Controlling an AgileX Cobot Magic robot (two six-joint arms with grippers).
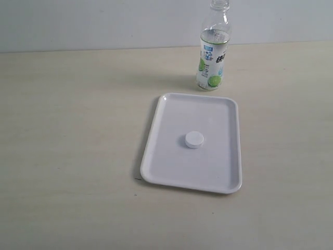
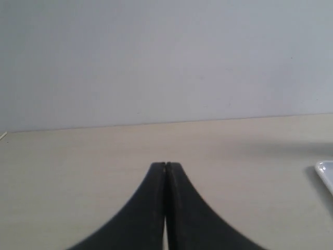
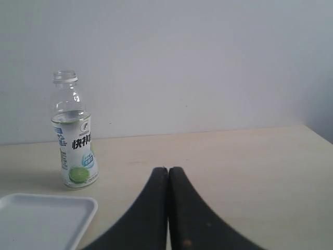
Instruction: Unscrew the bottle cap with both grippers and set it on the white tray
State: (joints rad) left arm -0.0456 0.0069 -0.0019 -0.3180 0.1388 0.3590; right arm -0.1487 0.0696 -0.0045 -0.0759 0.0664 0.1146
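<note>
The small round white bottle cap [image 1: 193, 139] lies near the middle of the white tray [image 1: 171, 172]. Behind the tray's far edge the clear bottle [image 1: 213, 57] with its lime label stands upright, its neck open. Neither arm shows in the exterior view. In the left wrist view my left gripper [image 2: 165, 165] is shut with nothing in it, above bare table, and a corner of the white tray [image 2: 327, 174] shows at the edge. In the right wrist view my right gripper [image 3: 167, 169] is shut and empty, well apart from the bottle [image 3: 73, 140] and the tray [image 3: 78, 208].
The light wooden table [image 1: 67, 130] spreads around the tray on all sides. A pale wall [image 1: 104, 21] rises behind the table's far edge.
</note>
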